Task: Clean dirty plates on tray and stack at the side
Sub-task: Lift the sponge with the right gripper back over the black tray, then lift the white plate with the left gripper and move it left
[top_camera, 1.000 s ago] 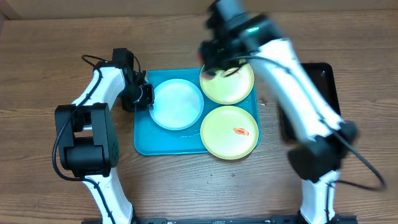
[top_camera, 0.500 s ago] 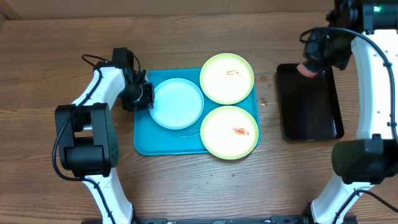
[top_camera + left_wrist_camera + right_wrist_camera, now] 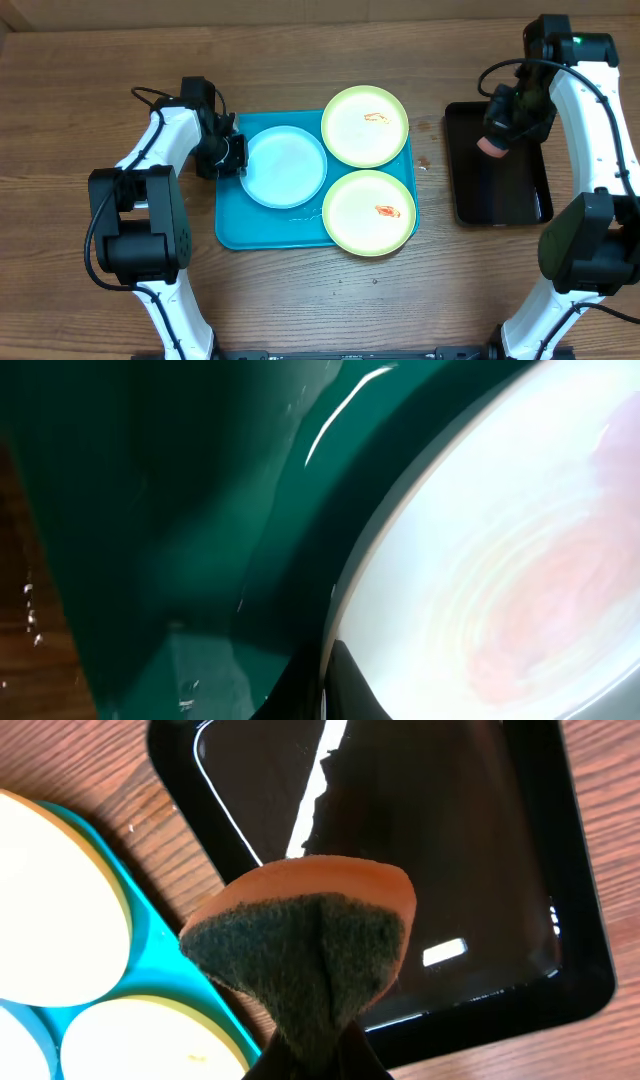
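Tray: the turquoise tray lies at frame centre on the wooden table and carries all three plates. None is stacked at the side yet.
Nearest plate: the lower yellow-green plate is at the tray's lower right, with a red-orange smear near its middle.
Middle plate: the pale plate is on the tray's left half and looks clean from overhead.
Farthest plate: the upper yellow-green plate overlaps the tray's upper edge. A second smear lies towards its top.
Handling: the plates are judged rigid, light, glossy and probably slippery. They are best pinched at the raised rim.
Left tool: the left gripper is at the pale plate's left rim. Its grip is closed on the rim.
Right tool: the right gripper is clenched on a folded orange sponge. It is over the black tray at frame right, well apart from the plates.
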Robot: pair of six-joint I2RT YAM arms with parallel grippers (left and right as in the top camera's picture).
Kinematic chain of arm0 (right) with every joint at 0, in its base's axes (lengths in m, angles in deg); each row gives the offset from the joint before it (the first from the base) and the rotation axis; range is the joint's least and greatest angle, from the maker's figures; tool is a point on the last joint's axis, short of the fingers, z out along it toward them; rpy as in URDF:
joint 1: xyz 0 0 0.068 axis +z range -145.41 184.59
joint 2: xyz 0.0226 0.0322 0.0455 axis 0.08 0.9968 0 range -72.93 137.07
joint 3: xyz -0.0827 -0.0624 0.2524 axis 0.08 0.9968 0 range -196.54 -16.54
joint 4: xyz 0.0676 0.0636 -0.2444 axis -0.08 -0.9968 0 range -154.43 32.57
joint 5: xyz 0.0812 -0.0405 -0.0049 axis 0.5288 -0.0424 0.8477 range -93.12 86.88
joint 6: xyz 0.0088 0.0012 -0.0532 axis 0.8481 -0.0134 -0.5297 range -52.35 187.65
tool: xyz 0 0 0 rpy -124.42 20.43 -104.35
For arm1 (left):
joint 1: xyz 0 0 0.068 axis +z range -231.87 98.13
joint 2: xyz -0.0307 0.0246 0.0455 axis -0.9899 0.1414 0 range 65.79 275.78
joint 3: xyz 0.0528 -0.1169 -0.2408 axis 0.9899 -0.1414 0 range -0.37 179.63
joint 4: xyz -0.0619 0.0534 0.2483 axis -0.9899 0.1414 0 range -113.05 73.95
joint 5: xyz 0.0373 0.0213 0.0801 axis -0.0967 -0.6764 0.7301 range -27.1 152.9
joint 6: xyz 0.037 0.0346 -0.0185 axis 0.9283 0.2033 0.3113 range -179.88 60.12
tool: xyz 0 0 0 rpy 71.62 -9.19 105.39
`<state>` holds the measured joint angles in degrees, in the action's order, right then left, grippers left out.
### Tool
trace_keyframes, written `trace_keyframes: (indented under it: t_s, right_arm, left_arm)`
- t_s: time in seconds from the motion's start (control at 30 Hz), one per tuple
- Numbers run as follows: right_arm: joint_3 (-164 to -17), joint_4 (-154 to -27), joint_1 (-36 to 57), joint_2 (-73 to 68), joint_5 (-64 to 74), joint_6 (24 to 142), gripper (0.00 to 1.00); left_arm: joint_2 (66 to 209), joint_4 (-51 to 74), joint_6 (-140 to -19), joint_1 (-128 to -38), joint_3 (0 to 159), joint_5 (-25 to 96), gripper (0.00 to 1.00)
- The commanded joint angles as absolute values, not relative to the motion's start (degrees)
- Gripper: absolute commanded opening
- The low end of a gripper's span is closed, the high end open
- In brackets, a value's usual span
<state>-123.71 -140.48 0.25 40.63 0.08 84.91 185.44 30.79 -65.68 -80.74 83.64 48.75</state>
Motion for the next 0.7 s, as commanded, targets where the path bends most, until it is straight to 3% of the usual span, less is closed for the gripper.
trace_keyframes:
  t_s: [0.0,0.37,0.47,0.5,0.67]
  right_arm:
    - [-123.87,-140.10,0.45,40.32,1.26,84.06,0.04]
    - [-123.87,-139.71,0.45,40.32,3.42,83.60,0.04]
    - [-123.87,-139.45,0.47,40.32,4.63,82.29,0.04]
    - [-123.89,-138.62,0.86,40.32,9.30,78.59,0.04]
    - [-123.89,-136.74,2.74,40.32,10.07,78.05,0.04]
  left_arm:
    - [181.31,31.99,-64.94,-81.14,85.80,52.90,0.04]
    - [164.72,33.65,-65.09,-81.64,86.28,59.44,0.04]
    - [161.03,34.92,-66.93,-83.08,86.28,66.67,0.04]
    - [158.67,36.84,-69.57,-85.49,86.28,75.41,0.04]
    - [158.25,39.58,-76.07,-92.11,86.24,93.53,0.04]
